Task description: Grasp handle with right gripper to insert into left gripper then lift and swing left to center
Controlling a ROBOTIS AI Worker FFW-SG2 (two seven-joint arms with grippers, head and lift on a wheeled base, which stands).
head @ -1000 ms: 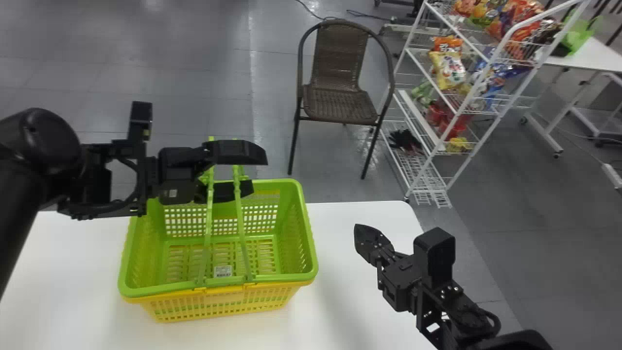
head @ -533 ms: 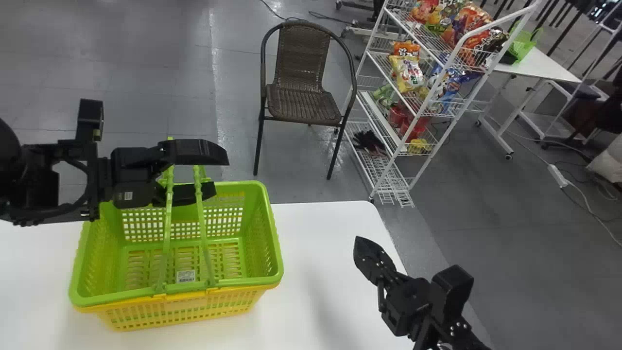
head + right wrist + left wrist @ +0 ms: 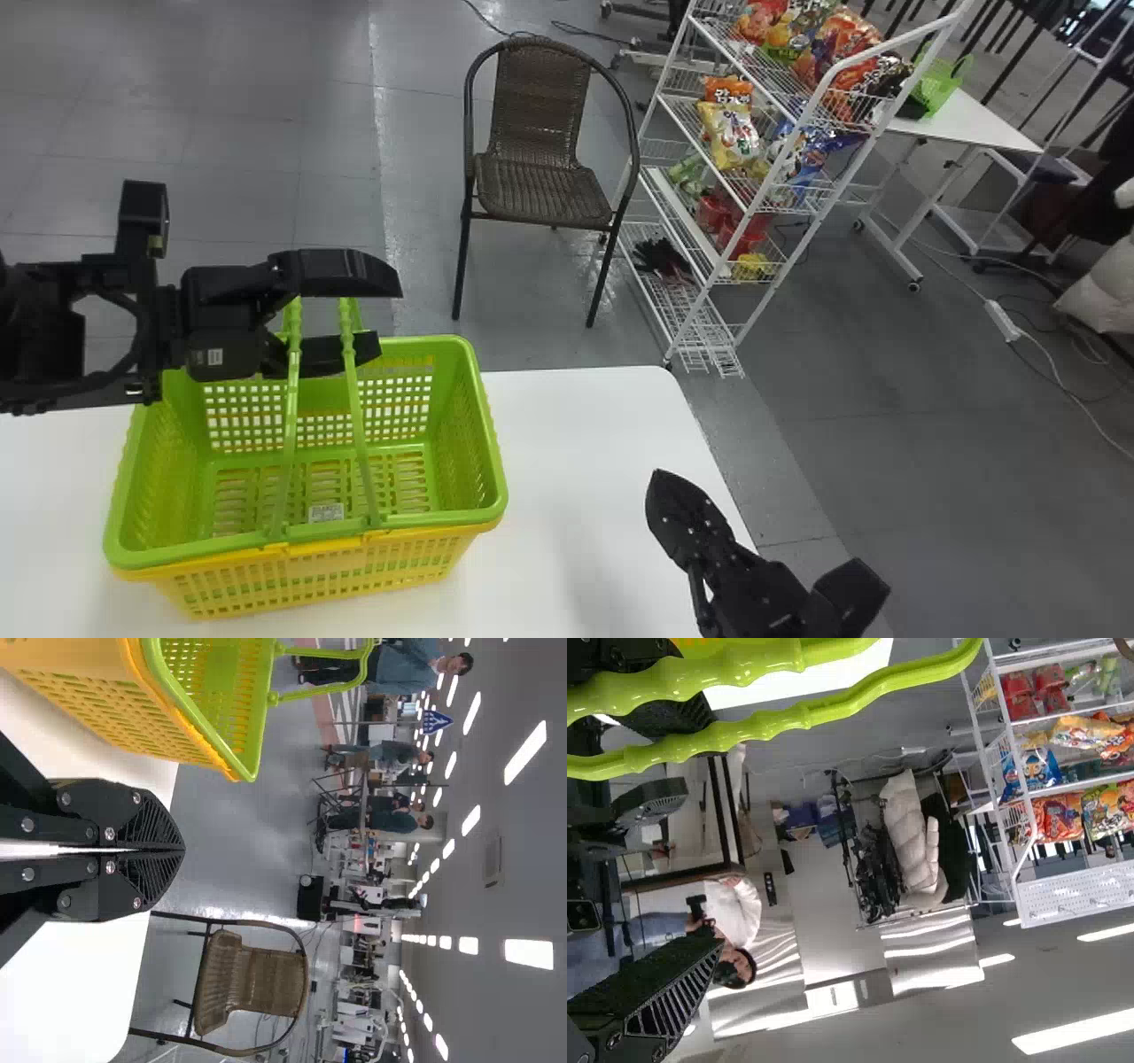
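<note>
Head view has turned rightward; basket (image 3: 434, 523) sits farther left in frame, on the surface (image 3: 571, 425). Right hand (image 3: 654, 477) has drawn back, pinched together, empty. Left hand (image 3: 388, 316) wide, raised handle (image 3: 354, 399) running between its fingers. Handover looks done; lifting comes next, left hand still open. Risk: one bar slipping out.

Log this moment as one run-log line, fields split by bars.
left gripper: open, at raised handles | right gripper: shut, empty, right of basket | basket: on table | lift: not begun
</note>
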